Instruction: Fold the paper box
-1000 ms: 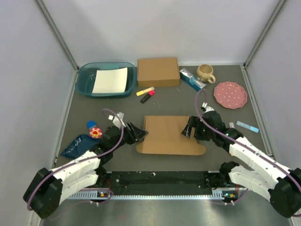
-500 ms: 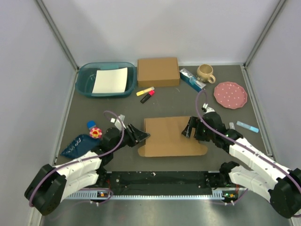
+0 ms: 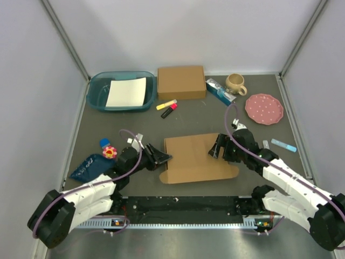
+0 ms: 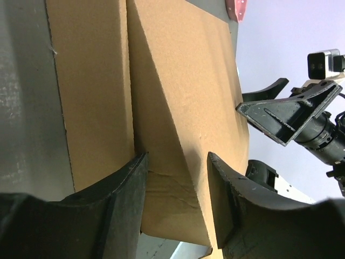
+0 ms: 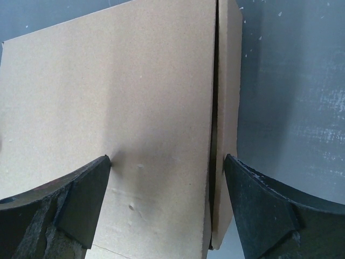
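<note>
The paper box (image 3: 197,157) lies as a folded brown cardboard box with its lid on top in the middle of the table. My left gripper (image 3: 161,157) is at its left edge. In the left wrist view (image 4: 177,162) its jaws stand open around a raised flap of the paper box (image 4: 183,81), without clamping it. My right gripper (image 3: 218,148) is over the box's right part. In the right wrist view (image 5: 167,162) its jaws stand wide open, straddling a slit between a wide panel (image 5: 118,91) and a narrow side strip.
A smaller brown cardboard box (image 3: 181,82) stands at the back, with a teal basin (image 3: 102,89) holding white paper to its left. Two markers (image 3: 167,107), a blue carton (image 3: 220,90), a cup (image 3: 235,83) and a pink plate (image 3: 264,108) lie behind. A flower toy (image 3: 108,150) and blue pouch (image 3: 89,166) lie left.
The paper box has slid a little to the right and turned slightly. My left gripper has followed its left edge slightly toward the front. My right gripper has hardly moved.
</note>
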Controlling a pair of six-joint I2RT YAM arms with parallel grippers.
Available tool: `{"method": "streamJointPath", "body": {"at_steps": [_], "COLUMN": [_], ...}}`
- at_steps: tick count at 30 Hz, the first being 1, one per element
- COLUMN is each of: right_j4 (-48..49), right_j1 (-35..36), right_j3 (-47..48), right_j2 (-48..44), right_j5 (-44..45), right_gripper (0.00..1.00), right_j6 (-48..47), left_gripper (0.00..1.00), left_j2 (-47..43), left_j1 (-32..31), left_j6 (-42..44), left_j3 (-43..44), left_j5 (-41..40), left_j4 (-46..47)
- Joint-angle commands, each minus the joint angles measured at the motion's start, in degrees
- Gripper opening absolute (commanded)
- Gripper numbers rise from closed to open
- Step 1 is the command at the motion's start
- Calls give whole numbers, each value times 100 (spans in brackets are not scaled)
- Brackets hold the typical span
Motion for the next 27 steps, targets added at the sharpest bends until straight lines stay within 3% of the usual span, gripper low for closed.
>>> {"method": "streamJointPath", "body": {"at_steps": [1,5,8,12,19,23,26,27], "right_j4": [128,84,-153,-504,-1462,-955,-129,195], "right_j1": [-13,-13,-13,-13,-13,-13,-22,-13], "right_j3": [-90,-99,67,366,1331,1308,842,702], "right_j2": [-132,-254,-395,-448,-720,-984,-1011,-985], "right_j5": [-104,-16,124,239,1179,709,32,-128], "right_gripper": [87,87,87,87,87,80,57,37], "right_j6": [75,40,-66,-311,-892,-963,-664,-524], "left_gripper": [53,52,52,52,53,51,48,45], "left_j2": [-298,-377,-684,-1001,-1334,-1879,-1986,-1803], "left_j1": [-22,-22,-13,-22,-22,-22,-22,-22], "left_j6": [384,1219,1939,2773,3286,3216,2699,2393], "left_j3": [468,1011,1355,1584,2191,2053,1482,1366], "left_j5": [-55,-229,-1080,-1969,-3577,-3106,-2008,-1484], "left_j4": [-490,-1754,-2889,-3471,-4658,-3590,-1701,-1331]}}
